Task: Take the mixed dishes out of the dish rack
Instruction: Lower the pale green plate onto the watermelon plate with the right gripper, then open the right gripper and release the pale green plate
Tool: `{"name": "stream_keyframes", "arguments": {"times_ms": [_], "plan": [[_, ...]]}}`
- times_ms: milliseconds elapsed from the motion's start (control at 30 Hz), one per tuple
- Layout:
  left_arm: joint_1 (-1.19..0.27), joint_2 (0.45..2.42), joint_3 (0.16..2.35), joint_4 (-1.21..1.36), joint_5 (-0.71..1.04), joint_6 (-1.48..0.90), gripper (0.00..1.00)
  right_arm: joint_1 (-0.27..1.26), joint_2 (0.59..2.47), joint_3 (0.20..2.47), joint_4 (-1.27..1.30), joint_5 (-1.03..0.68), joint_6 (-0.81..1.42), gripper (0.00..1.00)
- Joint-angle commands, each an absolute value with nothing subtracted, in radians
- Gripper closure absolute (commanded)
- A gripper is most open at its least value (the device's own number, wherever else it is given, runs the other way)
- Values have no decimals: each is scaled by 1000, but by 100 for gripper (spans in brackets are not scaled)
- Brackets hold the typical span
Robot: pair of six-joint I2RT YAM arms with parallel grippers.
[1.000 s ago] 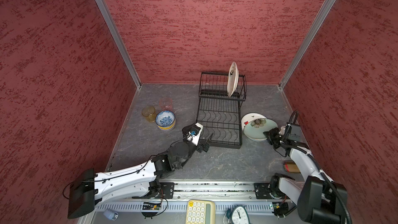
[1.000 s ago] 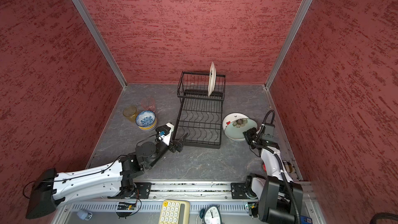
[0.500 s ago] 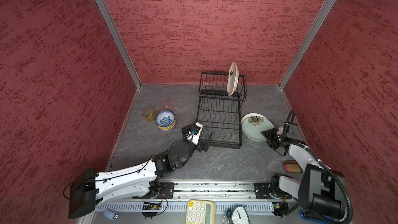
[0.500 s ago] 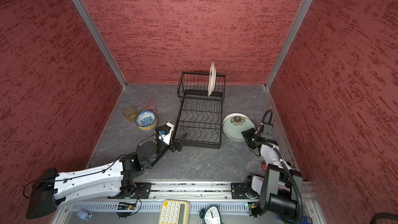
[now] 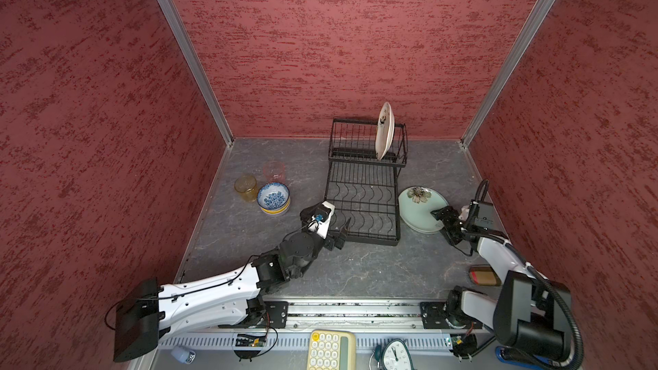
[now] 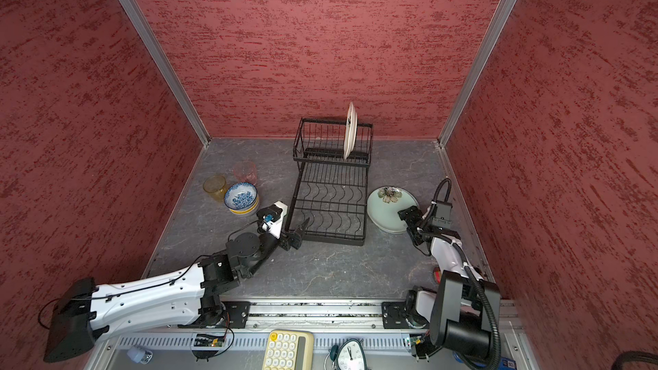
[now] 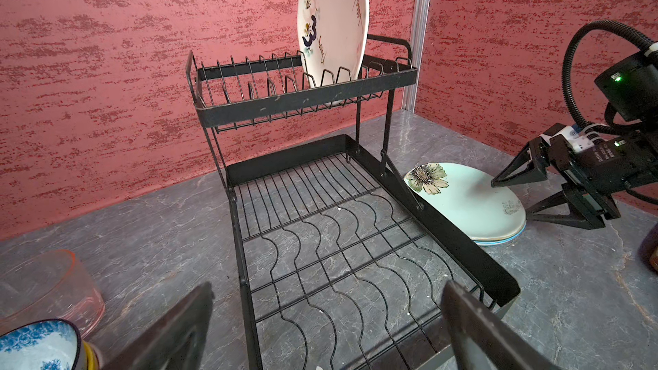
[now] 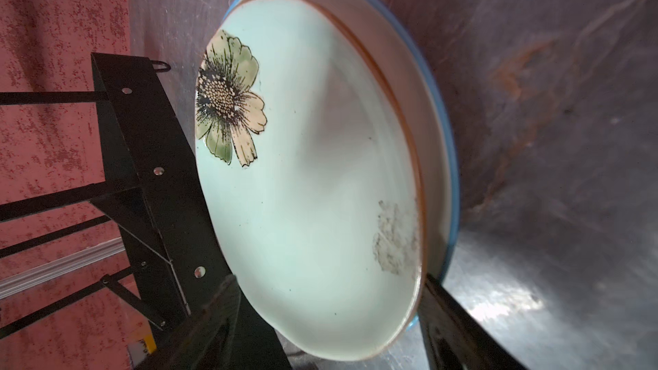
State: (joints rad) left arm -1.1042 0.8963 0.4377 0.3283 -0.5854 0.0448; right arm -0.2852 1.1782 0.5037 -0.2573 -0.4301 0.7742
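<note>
Plate (image 5: 384, 129) upright in dish rack (image 5: 356, 162) basket, blue-white bowl (image 5: 273, 195) inside yellow bowl (image 5: 274, 211).

1. The rack (image 5: 370, 241) is set on the table (image 5: 356, 272), toward the rear, with its basket (image 5: 356, 138) raised behind its tray (image 5: 363, 204).
2. 1 plate (image 5: 384, 129) is stood upright in the basket, near its right end.
3. 2 stacked plates (image 5: 418, 208) are laid just right of the tray.
4. Stacked bowls (image 5: 273, 197) are placed left of the tray.
5. 1 tumbler (image 5: 245, 186) is set just left of the bowls and 1 tumbler (image 5: 274, 171) just behind them.

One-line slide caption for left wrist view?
Cream round plate upright in black wire dish rack; pale green plate beside it, right pincer open.
</note>
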Motion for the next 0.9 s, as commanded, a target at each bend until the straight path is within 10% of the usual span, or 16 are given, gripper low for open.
{"name": "stream_keyframes", "arguments": {"times_ms": [0,167,867], "plan": [[-1100,894,441,317,-593,32,0,-289,1168,539,-314,-352,746,17],[-1094,900,442,311,-592,20,0,-287,1121,563,-332,-332,724,1],[-1087,934,473,275,-586,-11,0,-250,1023,620,-409,-189,605,1]]}}
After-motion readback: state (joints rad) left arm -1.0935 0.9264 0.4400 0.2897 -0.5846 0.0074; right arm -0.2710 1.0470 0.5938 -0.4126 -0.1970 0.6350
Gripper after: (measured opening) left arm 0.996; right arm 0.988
